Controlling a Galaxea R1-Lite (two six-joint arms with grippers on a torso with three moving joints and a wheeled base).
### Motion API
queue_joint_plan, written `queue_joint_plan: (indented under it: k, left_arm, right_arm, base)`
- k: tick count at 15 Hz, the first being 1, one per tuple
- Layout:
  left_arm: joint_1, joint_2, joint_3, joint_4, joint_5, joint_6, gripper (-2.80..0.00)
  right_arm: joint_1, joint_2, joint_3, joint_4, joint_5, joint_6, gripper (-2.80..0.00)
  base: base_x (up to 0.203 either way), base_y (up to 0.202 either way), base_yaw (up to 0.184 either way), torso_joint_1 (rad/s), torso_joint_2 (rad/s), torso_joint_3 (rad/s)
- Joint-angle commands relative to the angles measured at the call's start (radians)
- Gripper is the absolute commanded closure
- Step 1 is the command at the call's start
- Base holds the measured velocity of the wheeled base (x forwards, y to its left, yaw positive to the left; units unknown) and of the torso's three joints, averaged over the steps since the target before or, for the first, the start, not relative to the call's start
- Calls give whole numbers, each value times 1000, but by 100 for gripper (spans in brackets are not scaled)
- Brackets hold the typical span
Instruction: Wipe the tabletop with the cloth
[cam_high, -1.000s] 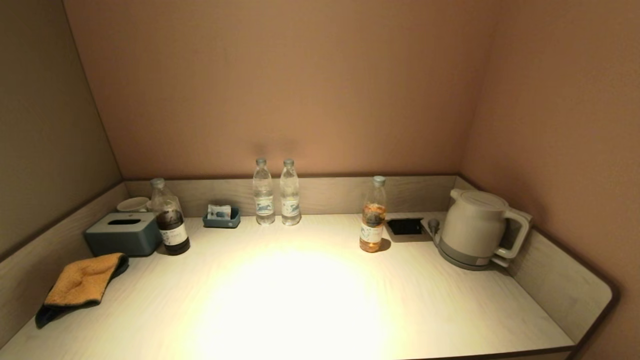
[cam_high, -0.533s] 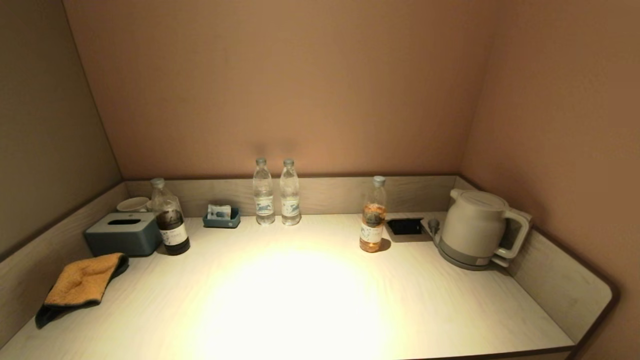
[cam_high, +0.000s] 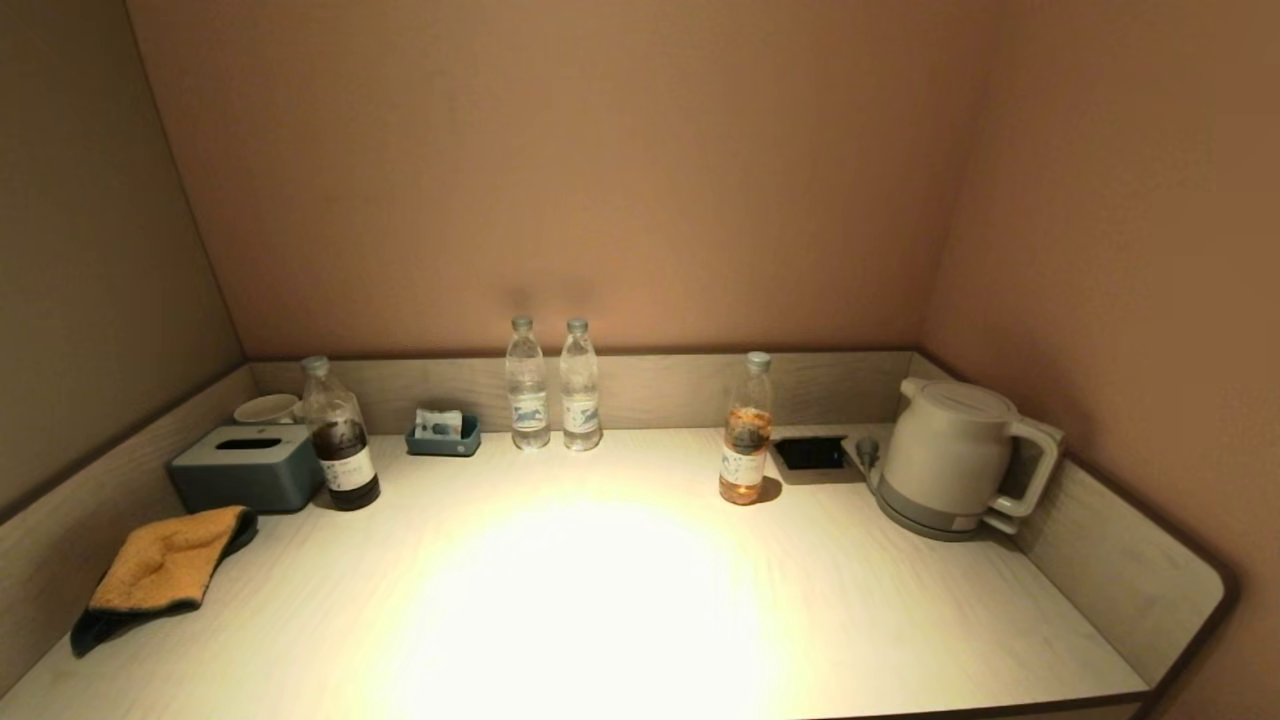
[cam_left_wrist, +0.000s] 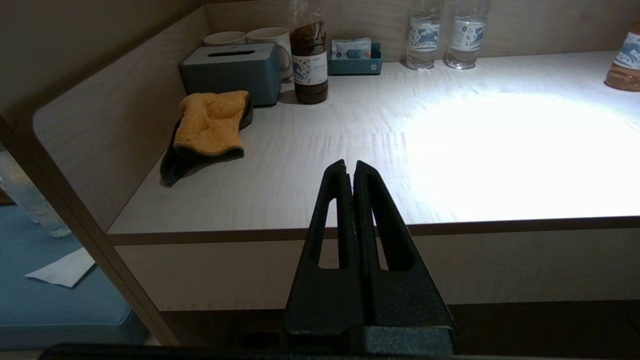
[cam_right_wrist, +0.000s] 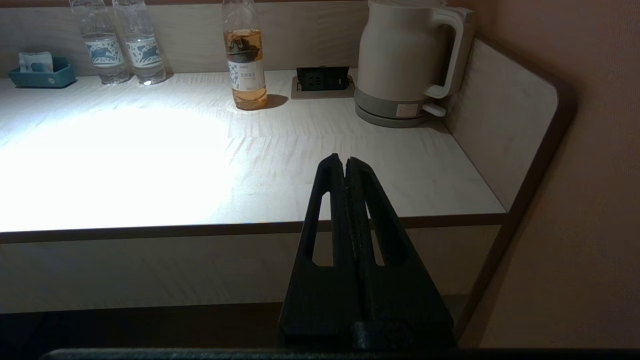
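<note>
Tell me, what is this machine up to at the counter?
Nothing is being handled yet. The yellow-orange cloth lies crumpled at the left end of the tabletop, in front of the grey-blue tissue box. The left hand and the right hand are both shut and empty, held off the front edge of the counter, above its top. Bottles and a kettle stand along the back. No wiping is under way.

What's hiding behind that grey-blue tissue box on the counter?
Behind the tissue box stand two pale mugs, between it and the raised back rim. Only their upper parts show; the box covers the rest.
</note>
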Motion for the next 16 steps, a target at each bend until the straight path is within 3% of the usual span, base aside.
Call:
queue_joint_plan:
  k: [1,16]
  left_arm:
    - [0,0,0,0,0,0,0]
    - [0,0,0,0,0,0,0]
  right_arm:
    - [0,0,0,-1,0,0,0]
    - [0,0,0,-1,0,0,0]
  base:
    - [0,0,0,0,0,0]
    - [0,0,0,0,0,0]
